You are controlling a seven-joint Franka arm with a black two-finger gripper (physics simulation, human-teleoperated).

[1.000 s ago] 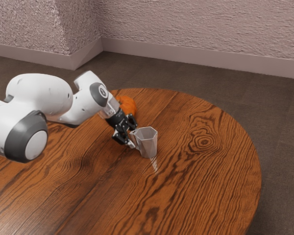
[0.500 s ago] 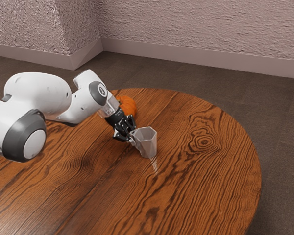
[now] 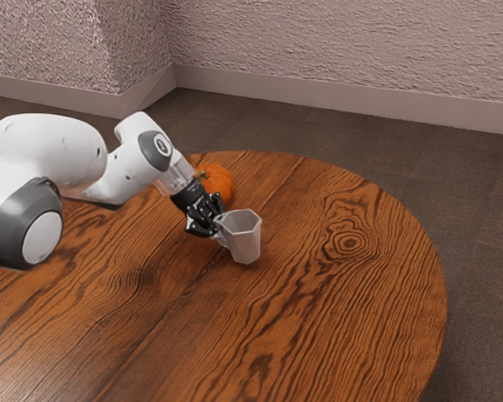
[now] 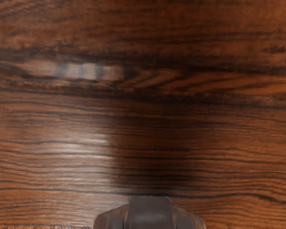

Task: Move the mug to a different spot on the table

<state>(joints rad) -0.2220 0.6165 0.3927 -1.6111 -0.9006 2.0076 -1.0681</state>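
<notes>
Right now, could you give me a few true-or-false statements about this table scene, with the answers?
1. The gripper is shut on the mug. True.
2. The mug is red. False: it is grey.
3. An orange thing sits on the table close by the gripper. True.
4. The table is square. False: it is round.
</notes>
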